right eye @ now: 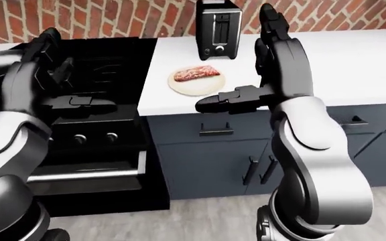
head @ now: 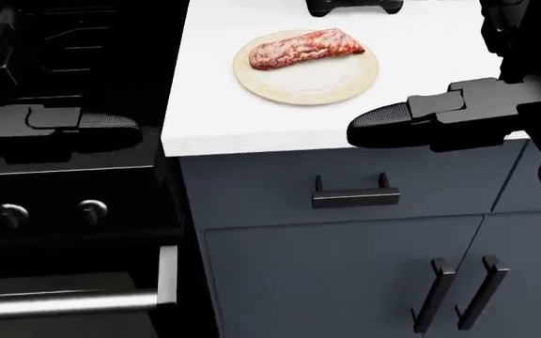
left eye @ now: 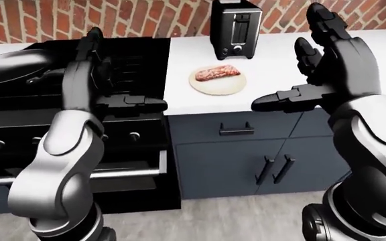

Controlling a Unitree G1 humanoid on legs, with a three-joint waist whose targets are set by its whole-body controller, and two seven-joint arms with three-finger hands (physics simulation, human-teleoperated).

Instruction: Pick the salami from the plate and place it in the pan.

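Red brick wall [left eye: 146, 20] runs along the top of the eye views, above a white bench [left eye: 381, 55] and a black stove [left eye: 133, 65].

Raised in the air, the right hand [left eye: 327, 65] has its fingers [left eye: 320, 25] spread and pointing upward, with its thumb [left eye: 284, 103] stretched flat toward the view's left; it grips nothing. It hangs to the right of the plate, apart from it, over the bench's near edge. The left hand [left eye: 89, 70] is likewise spread and empty, fingers up and thumb [left eye: 136, 103] pointing toward the view's right, held over the stove.

Between the two hands, the salami [head: 306, 48] lies on a round cream plate [head: 336, 81] on the bench, near the bench's left end just beside the stove. A black toaster [left eye: 236, 27] stands upright above the plate in the eye views, close to the wall. At the far left of the left-eye view, a light grey metal pan [left eye: 12, 70] sits on the stove, partly hidden by the left arm. Below the bench are dark blue cabinet fronts [head: 345, 274] with black handles [head: 355, 193], and below the stove top are round knobs [head: 92, 209] and a metal oven bar [left eye: 123, 173].
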